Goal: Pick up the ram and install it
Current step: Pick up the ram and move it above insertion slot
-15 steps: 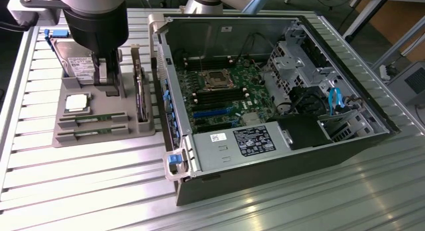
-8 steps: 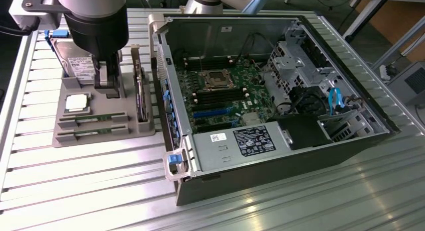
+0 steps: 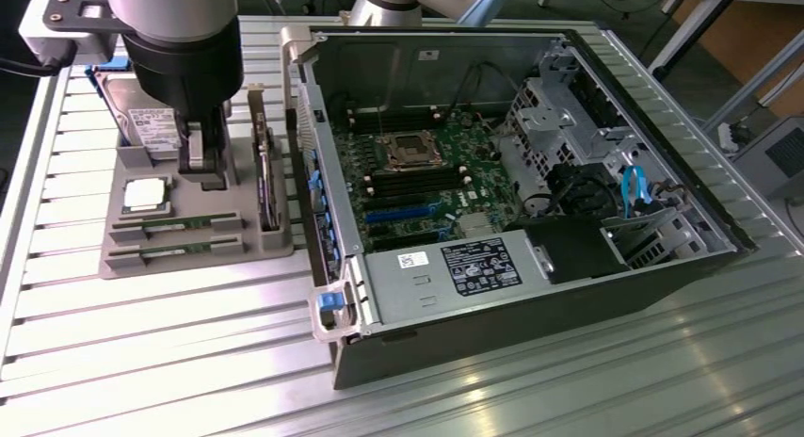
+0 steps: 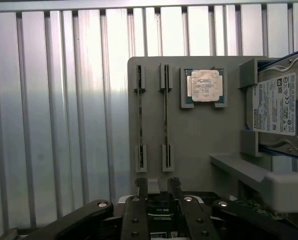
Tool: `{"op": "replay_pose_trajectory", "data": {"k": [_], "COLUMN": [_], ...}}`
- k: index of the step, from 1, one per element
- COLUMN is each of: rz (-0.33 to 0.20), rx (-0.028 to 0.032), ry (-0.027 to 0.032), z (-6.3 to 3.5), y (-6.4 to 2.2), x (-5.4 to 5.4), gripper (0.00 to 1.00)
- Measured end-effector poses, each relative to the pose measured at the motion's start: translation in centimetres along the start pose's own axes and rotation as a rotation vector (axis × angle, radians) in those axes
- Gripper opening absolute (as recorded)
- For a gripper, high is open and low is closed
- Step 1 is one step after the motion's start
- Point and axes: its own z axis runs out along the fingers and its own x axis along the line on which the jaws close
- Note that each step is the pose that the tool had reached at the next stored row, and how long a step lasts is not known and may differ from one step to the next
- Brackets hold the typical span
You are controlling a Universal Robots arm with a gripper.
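**Ram [image 3: 176,224], a long, thin green memory stick with a white label strip: handling and work area**

The ram is stood on its long edge in the grey moulded plastic tray [image 3: 126,197], held by a slotted post at each end. A second, identical green memory stick [image 3: 176,251] is seated just beside it, parallel and not touching. Which of the two is aimed at cannot be told.

The ram is judged to be light, stiff and thin, and easily damaged by bending or by contact with its chips. It is best gripped across its two flat faces at the middle of the exposed upper edge, between the end posts. Little finger room is expected in the narrow gap between the sticks.

The jaws are spread partly apart and nothing is held. They are hung above the tray, near the silver hard drive [image 3: 141,117], with both sticks close by but untouched.

The tray is set on a ribbed aluminium desk [image 3: 151,362], whose bright slats are likely to be smooth and slippery. A square silver processor [image 4: 205,86] is also carried in the tray. At the exterior view's right, a black tower computer case [image 3: 503,333] is laid open on the desk, with its green motherboard [image 3: 434,187] exposed. Metal frame legs and a dark floor are seen beyond the desk.
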Motion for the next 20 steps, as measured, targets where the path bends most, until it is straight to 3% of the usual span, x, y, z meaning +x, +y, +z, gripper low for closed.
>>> {"op": "replay_pose_trajectory", "data": {"k": [20], "rz": [0.0], "rx": [0.0], "ry": [0.0001], "z": [1.16], "y": [1.56], "x": [0.3], "gripper": [0.3]}}
